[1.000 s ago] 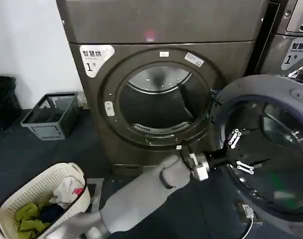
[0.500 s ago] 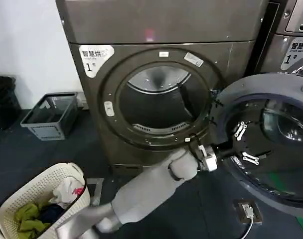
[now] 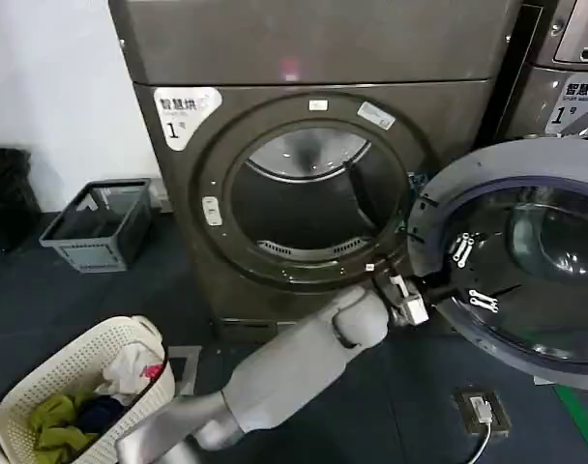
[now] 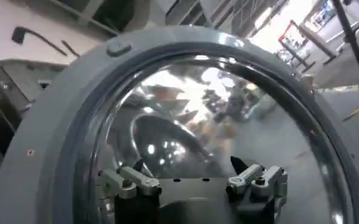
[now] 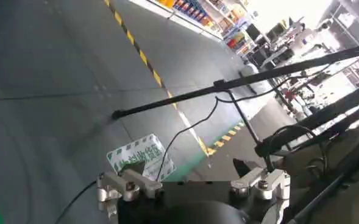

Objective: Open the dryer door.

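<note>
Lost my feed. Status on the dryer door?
Left tool open against the door's inner glass. Large round grey-faced dryer door swung wide; drum mouth exposed. Nothing in the way.

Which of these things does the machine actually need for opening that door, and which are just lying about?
Part of the job:
- dryer door, swung wide open
- left pincer, open against the door's inner face
- dryer, drum exposed

Just lying about:
- white laundry basket holding clothes
- grey crate by the wall
- neighbouring machine
- floor socket

Dryer door (image 3: pixel 526 261) swung wider — left gripper (image 3: pixel 471 274) followed rightward, against inner face.
</note>
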`<state>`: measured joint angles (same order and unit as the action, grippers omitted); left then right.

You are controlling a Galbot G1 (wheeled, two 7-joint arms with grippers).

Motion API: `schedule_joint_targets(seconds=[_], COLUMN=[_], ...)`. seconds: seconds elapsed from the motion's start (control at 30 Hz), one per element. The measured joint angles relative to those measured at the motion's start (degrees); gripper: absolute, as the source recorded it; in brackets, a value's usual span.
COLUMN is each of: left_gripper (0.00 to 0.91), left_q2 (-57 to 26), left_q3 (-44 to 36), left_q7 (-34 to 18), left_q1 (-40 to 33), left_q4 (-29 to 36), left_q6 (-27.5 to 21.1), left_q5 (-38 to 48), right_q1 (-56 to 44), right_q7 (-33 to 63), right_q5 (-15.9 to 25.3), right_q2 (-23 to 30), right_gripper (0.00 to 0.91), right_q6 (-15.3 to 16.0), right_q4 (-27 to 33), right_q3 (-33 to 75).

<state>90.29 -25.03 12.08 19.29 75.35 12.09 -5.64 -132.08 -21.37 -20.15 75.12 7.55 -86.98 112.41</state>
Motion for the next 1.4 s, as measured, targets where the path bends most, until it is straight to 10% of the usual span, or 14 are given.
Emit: schedule_joint_targets(seconds=[1.4], left_gripper=[0.907], left_q2=[1.9], left_q3=[0.3], left_q7=[-1.9], left_q1=[0.4], left_q4=[1.4], left_q6=[-16.7], left_q5=[11.1], right_q1=[0.2], right_q7=[-0.2], right_q5=[0.1], right_q2=[-0.5], right_gripper=[0.907], right_q6=[0.2], right_q4=[0.0], right_q3=[-0.3])
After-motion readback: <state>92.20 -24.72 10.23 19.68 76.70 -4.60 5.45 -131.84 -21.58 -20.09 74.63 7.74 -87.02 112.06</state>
